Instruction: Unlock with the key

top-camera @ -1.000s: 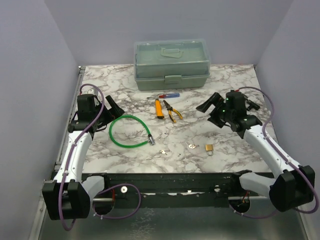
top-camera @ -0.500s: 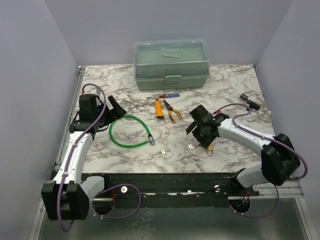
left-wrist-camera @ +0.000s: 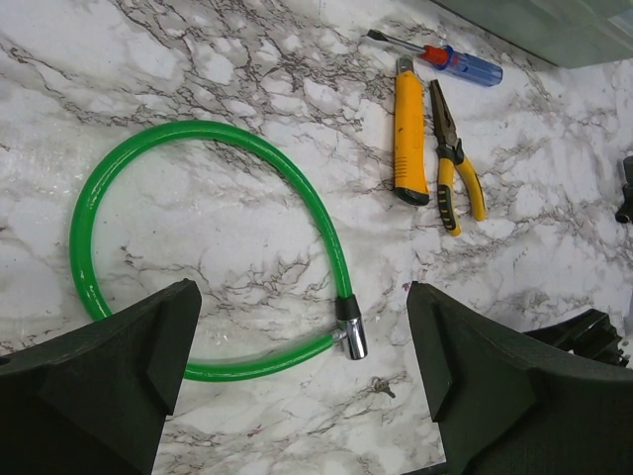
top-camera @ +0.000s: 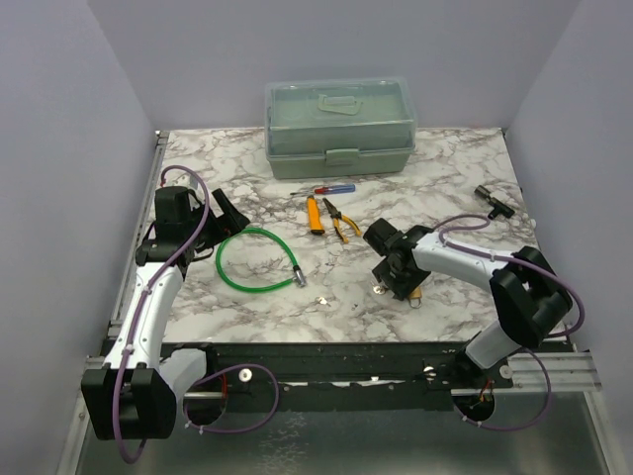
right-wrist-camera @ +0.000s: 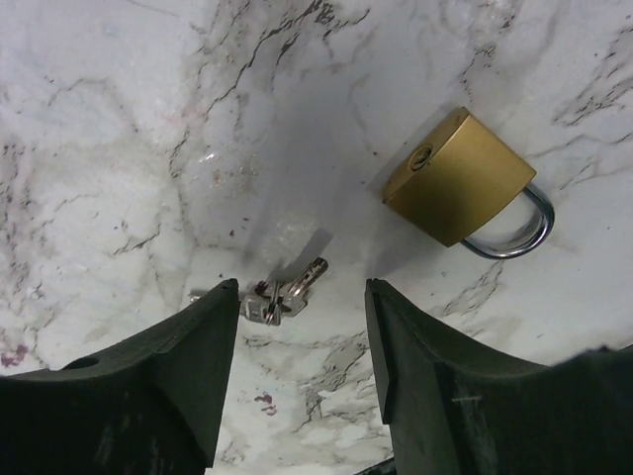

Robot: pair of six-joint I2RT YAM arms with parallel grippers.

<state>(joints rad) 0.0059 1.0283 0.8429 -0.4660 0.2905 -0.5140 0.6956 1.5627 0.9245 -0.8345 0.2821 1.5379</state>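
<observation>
— Brass padlock point(top-camera: 416, 294) lies on the table point(top-camera: 465, 178) in the top view, with my right claw point(top-camera: 396, 279) low over it. My left claw point(top-camera: 224, 211) waits by the green cable point(top-camera: 247, 260).
— Left wrist?
— Jaws wide apart, nothing in them, cable below.
— Right wrist?
— Key point(right-wrist-camera: 282, 295) lies flat between my fingers point(right-wrist-camera: 168, 386), which stand apart and grip nothing. The padlock is just beside it, shackle seated. I'd say nothing is done yet: grasping, inserting and turning all remain.
</observation>
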